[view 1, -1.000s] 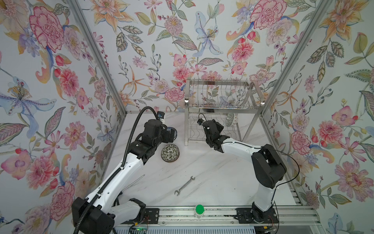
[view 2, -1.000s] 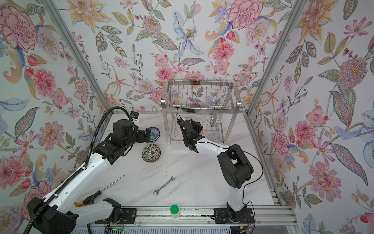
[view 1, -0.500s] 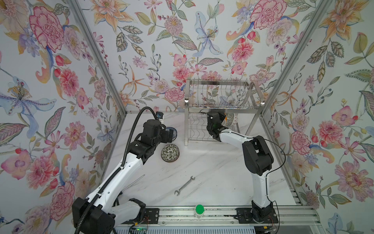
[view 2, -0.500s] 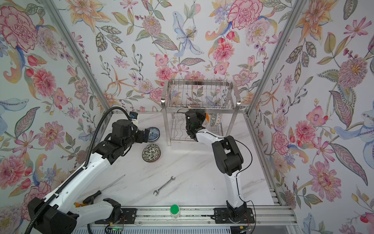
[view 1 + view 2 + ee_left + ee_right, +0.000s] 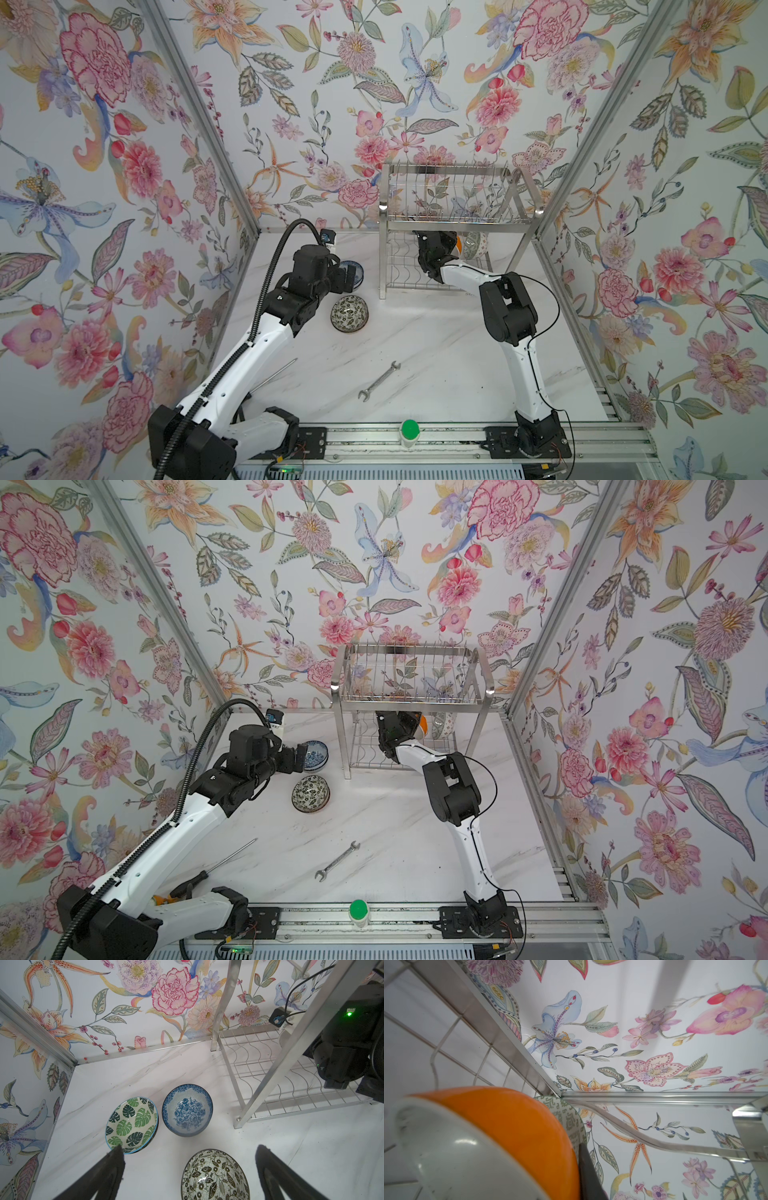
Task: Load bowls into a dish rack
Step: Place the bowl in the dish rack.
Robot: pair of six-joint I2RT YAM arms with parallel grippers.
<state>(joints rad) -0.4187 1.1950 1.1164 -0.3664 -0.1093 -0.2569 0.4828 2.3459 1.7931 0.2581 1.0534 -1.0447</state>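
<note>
**Dish rack** [image 5: 457, 226]: two-tier steel wire rack, placed at the back of the counter [image 5: 415, 340] against the rear wall.

**Bowls, in the rack:**
- One green-patterned bowl [image 5: 571, 1122] is stood on edge in the lower tier.
- One orange bowl [image 5: 508, 1126] is held just beside it, under the upper tier and tilted. The right jaws are clamped on its wall, and one dark finger [image 5: 586, 1167] is seen pressed against the orange outside.

**Bowls, on the counter, to the left of the rack:**
- A green-leaf bowl [image 5: 132, 1124] is set upright, with a second rim visible beneath it.
- A blue-and-white bowl [image 5: 187, 1109] is placed just beside it.
- A black-and-white floral bowl [image 5: 215, 1176] is found near both, toward the front.

**Left jaws:** spread wide apart, with nothing gripped, and held above these three bowls.

**Other items:** a wrench [image 5: 380, 380] is laid mid-counter. A screwdriver [image 5: 224, 858] is laid beside the left arm [image 5: 266, 345].
</note>
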